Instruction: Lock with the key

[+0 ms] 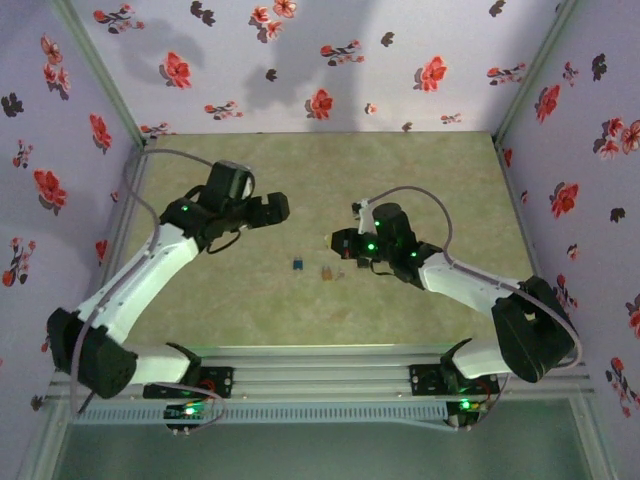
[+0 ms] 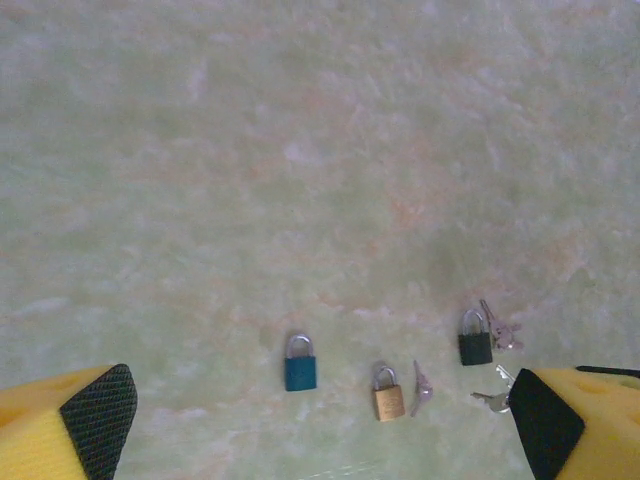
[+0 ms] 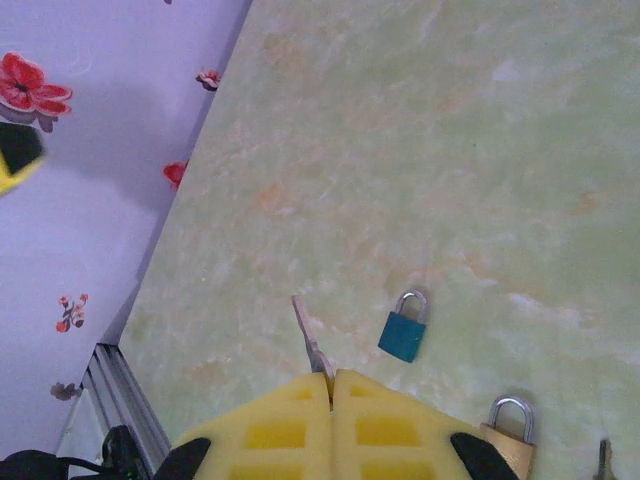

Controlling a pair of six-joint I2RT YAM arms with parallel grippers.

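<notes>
Now right end effector (image 3: 330, 376) pinches key (image 3: 308, 335); blue padlock (image 3: 404, 328) on table, well below key tip.

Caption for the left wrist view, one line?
Open left claw facing blue metal padlock, brass padlock, black padlock and loose silver keys.

- This is a robot test booth in a lab, not a lived-in room.
- Lilac wall panels printed with red and black flowers (image 1: 320, 60) close it in beyond the jaws and to both sides of them.
- A pale green marbled tabletop (image 1: 400, 170) lies under the jaws.
- Behind the jaws, a ribbed aluminium mounting rail (image 1: 320, 375) carries two white-and-black robot arms (image 1: 150, 265).
- Grey metal corner posts (image 1: 100, 70) frame the walls.
</notes>
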